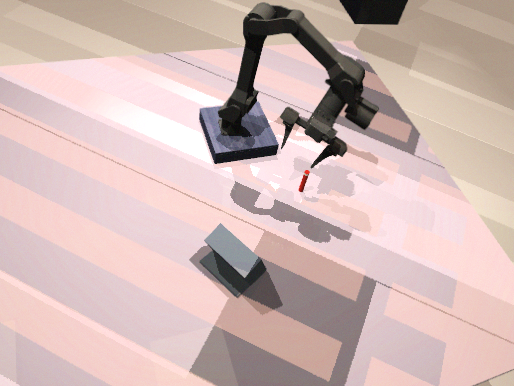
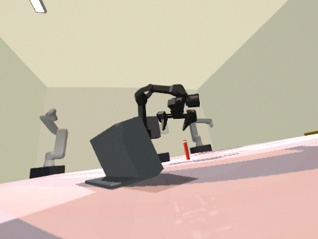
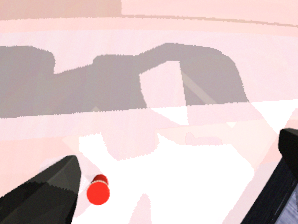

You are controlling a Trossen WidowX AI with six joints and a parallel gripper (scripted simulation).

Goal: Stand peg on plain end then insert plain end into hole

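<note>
The red peg (image 1: 303,182) (image 2: 186,151) (image 3: 98,193) stands upright on the table, with its white band near the upper end. In the wrist view I look down on its red top, just right of the left-hand finger. My gripper (image 1: 297,157) (image 2: 174,129) (image 3: 180,152) is wide open and empty. It points down and hangs above the peg's height, a little off to one side. The grey sloped panel (image 1: 234,250) (image 2: 124,152) stands apart from the peg. Its hole does not show in any view now, and the panel is outside the wrist view.
My arm's blue base block (image 1: 240,140) stands behind the peg. The table (image 1: 100,210) carries dark arm shadows near the peg. Two other pale arms (image 2: 60,143) (image 2: 194,133) stand in the background. A dark box (image 1: 375,11) is at the top edge of the top view.
</note>
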